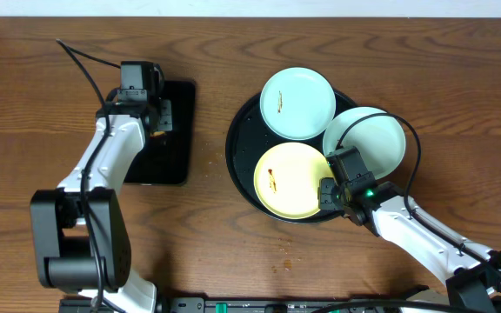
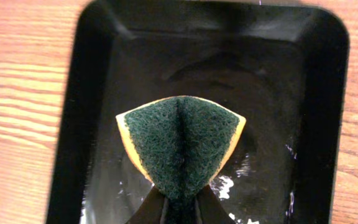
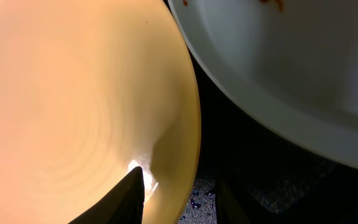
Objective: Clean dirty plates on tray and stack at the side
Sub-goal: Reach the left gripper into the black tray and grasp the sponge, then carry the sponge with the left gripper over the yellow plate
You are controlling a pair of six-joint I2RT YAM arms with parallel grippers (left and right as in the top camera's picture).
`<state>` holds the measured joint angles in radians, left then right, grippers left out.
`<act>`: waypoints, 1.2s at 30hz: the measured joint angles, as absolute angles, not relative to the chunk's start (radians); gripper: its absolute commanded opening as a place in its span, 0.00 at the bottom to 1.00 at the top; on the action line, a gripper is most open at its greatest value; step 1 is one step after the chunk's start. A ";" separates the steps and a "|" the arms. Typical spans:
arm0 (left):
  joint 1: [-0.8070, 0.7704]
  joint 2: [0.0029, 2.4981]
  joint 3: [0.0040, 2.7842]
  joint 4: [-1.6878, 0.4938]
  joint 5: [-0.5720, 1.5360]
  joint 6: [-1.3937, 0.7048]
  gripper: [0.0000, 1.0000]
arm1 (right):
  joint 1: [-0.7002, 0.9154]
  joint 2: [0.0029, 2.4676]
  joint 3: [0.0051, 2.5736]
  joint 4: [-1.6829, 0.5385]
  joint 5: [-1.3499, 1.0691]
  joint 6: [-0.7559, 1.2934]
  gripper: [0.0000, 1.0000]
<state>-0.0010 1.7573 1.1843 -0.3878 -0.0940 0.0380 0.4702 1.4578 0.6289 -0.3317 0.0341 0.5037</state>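
The round black tray (image 1: 237,148) holds three plates: a pale blue one (image 1: 297,104) at the back, a pale white one (image 1: 368,139) at the right and a yellow one (image 1: 290,181) in front, the blue and yellow each with a brown smear. My right gripper (image 1: 329,193) (image 3: 179,186) straddles the yellow plate's (image 3: 73,112) right rim, one finger (image 3: 129,199) on its inner face and the other outside it. The pale plate (image 3: 291,68) lies just beyond. My left gripper (image 1: 157,117) (image 2: 181,202) is shut on a green-and-yellow sponge (image 2: 179,143), squeezing it into a fan shape.
The sponge hangs over a small rectangular black tray (image 1: 168,148) (image 2: 316,124) at the left, wet and glossy inside. A few brown crumbs (image 1: 283,249) lie on the wooden table in front of the round tray.
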 measured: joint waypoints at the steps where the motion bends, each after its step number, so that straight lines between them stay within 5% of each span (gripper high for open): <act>1: -0.001 1.755 1.184 -0.392 -0.097 0.038 0.08 | 0.470 1.458 0.629 -0.332 0.034 0.504 0.36; 5: -0.001 1.758 1.184 -0.416 -0.105 0.038 0.08 | 0.470 1.458 0.629 -0.332 0.034 0.504 0.42; 8: -0.001 1.758 1.184 -0.416 -0.108 0.038 0.07 | 0.470 1.458 0.629 -0.331 0.036 0.506 0.76; 10: -0.001 1.758 1.184 -0.414 -0.109 0.038 0.07 | 0.470 1.458 0.629 -0.331 0.037 0.504 0.81; 33: -0.002 1.600 1.171 -0.461 -0.118 0.030 0.07 | 0.470 1.458 0.629 -0.317 0.037 0.503 0.78; 36: -0.002 1.602 1.164 -0.462 -0.068 0.031 0.07 | 0.470 1.458 0.629 -0.315 0.038 0.498 0.62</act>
<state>-0.0021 1.6016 1.1645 -0.4618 -0.0681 0.0315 0.4702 1.4578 0.6289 -0.3149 0.0376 0.4980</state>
